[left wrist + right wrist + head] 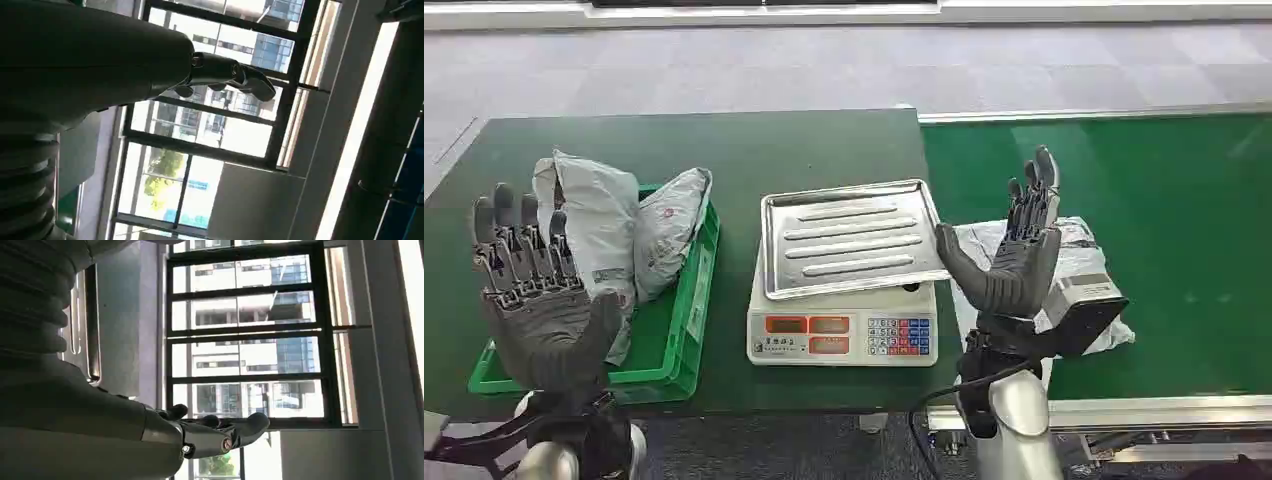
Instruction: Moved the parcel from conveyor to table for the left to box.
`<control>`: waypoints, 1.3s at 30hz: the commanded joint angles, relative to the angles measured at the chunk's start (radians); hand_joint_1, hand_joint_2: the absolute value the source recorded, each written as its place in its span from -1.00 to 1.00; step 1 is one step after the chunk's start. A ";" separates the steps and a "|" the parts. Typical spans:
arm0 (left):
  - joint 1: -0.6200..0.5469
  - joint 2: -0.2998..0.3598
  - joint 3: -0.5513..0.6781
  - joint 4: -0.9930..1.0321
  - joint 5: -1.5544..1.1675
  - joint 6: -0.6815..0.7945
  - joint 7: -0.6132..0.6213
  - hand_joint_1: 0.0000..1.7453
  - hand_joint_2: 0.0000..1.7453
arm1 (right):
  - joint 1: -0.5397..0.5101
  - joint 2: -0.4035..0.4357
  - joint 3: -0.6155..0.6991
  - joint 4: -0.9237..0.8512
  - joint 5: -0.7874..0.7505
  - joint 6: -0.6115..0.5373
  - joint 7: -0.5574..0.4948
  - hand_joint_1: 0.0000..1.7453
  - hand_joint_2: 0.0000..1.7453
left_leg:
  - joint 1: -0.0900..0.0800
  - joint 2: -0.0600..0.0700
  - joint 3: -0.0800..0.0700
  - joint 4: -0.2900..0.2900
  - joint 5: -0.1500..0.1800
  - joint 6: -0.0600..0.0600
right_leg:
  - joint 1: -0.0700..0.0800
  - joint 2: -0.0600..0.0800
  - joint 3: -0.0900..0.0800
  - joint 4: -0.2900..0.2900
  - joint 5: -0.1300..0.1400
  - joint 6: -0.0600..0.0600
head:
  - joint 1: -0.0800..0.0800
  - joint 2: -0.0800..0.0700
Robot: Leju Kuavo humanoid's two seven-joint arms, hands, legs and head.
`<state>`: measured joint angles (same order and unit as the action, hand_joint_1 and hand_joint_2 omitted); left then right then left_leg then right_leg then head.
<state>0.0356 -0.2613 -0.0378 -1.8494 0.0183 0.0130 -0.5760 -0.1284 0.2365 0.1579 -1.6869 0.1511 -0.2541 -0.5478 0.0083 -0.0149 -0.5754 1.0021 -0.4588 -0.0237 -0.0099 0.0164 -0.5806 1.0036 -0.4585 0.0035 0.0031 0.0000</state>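
Left hand [542,300] raised palm-up over the near corner of the green crate [676,330], fingers [519,250] spread and upright, holding nothing. Inside that crate, two grey plastic mailer bags [624,232], crinkled and soft, leaning against each other just beyond the fingertips. Further right, at the right end of the dark green table [724,150], a white weighing scale [844,330] with orange displays and a coloured keypad, topped by a ribbed shiny metal tray [849,238] sitting slightly askew. Right hand [1014,255] lifted beside the scale's right edge, thumb out, fingers apart and pointing up, empty. Parcel [1089,262] lying flat on the brighter green conveyor belt [1164,200], directly behind and under the right hand, not touched by it: a pale, wrinkled plastic bag with a printed label. Partly covering the parcel's near end, the boxy grey and black unit at the right wrist. Belt edged by a silver metal rail [1164,410] on the near side. Beyond table and belt, grey carpet-tiled floor [824,70]. Seen past both hands in the wrist views, tall black-framed windows [250,340] with buildings and trees outside.
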 commanded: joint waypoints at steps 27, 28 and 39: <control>0.015 -0.028 -0.001 0.029 -0.024 -0.015 0.050 -1.00 1.00 | -0.238 -0.184 -0.335 0.709 1.420 0.126 1.145 -1.00 1.00 | 0.000 0.000 0.003 -0.001 0.000 0.001 | 0.000 -0.001 0.003 -0.003 0.001 0.001 | 0.000 0.000; 0.015 -0.029 -0.001 0.026 -0.024 -0.015 0.050 -1.00 1.00 | -0.257 -0.201 -0.337 0.749 1.420 0.155 1.152 -1.00 1.00 | 0.000 0.001 0.003 -0.002 0.001 0.002 | 0.000 0.000 0.003 -0.003 0.002 0.001 | 0.000 0.000; -0.005 -0.029 -0.002 0.054 -0.036 -0.046 0.049 -1.00 1.00 | -0.394 -0.244 -0.400 1.034 1.420 0.268 1.047 -1.00 1.00 | 0.000 -0.001 0.001 0.000 0.001 0.002 | -0.001 -0.002 0.002 -0.002 0.001 0.001 | 0.000 0.000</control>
<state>0.0560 -0.2659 -0.0374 -1.8639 -0.0122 -0.0171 -0.5302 -0.3890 0.0401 -0.1964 -0.9432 1.5709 -0.0111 0.5139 0.0081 -0.0171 -0.5754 1.0028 -0.4584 -0.0230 -0.0110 0.0151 -0.5801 1.0034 -0.4578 0.0045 0.0031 0.0004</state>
